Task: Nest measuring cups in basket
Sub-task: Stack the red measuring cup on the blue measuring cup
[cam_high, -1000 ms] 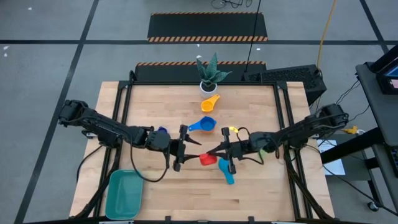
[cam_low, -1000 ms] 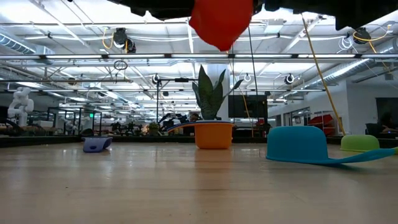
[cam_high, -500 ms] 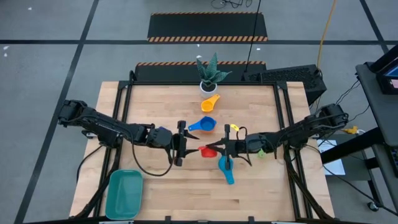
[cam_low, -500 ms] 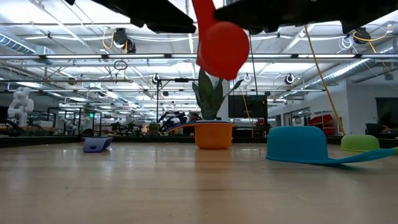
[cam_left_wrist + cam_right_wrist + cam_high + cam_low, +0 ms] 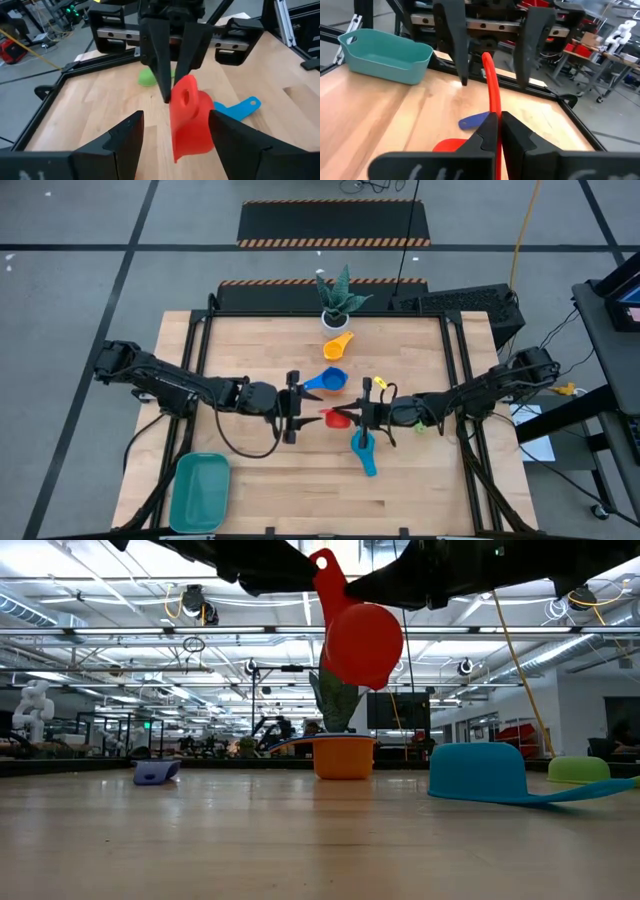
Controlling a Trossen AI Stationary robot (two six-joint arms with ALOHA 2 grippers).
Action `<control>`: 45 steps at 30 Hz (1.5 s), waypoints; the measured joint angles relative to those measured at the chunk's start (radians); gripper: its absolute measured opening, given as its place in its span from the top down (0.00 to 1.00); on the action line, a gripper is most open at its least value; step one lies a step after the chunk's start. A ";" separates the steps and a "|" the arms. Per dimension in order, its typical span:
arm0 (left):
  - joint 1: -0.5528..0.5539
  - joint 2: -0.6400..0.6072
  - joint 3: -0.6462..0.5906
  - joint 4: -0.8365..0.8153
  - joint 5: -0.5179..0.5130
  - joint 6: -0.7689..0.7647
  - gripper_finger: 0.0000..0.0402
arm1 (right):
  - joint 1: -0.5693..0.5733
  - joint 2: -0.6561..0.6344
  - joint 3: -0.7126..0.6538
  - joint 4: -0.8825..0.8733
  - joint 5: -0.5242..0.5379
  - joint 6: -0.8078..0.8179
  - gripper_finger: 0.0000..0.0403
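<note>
1. Since a second ago the red cup (image 5: 337,419) has swung from dangling bowl-down to hanging with its handle up, and the left claw (image 5: 291,409) has stayed close to it.
2. Right claw (image 5: 362,416) is clenched on the red cup's thin handle, holding it in the air over the middle of the tabletop (image 5: 260,500).
3. Left claw is spread, one finger (image 5: 125,137) on each side of the cup, not visibly touching it.
4. Step in hand, as I read it: a hand-over of the red cup from right arm to left, since the basket (image 5: 198,492) sits at the near left corner, on the left arm's side.
5. Next move calls for the left claw to pinch the bowl or handle firmly before the right lets go, then carry it to the basket.
6. Other cups lie on the tabletop, not yet nested: blue (image 5: 326,380), orange (image 5: 338,345), teal (image 5: 363,452), navy (image 5: 155,772), green (image 5: 580,770).
</note>
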 joint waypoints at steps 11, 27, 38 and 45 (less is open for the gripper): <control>0.005 0.000 0.000 0.042 0.002 0.038 0.72 | -0.025 0.000 0.001 -0.017 -0.001 0.045 1.00; 0.046 0.017 -0.001 0.045 -0.009 0.050 0.97 | -0.025 0.002 0.000 -0.005 0.006 0.049 0.99; 0.020 0.018 -0.002 -0.002 -0.004 0.147 0.98 | -0.018 -0.083 0.002 -0.056 -0.041 0.088 0.73; 0.015 0.018 -0.002 -0.004 -0.004 0.198 0.98 | -0.014 -0.198 0.003 -0.342 -0.043 0.186 0.61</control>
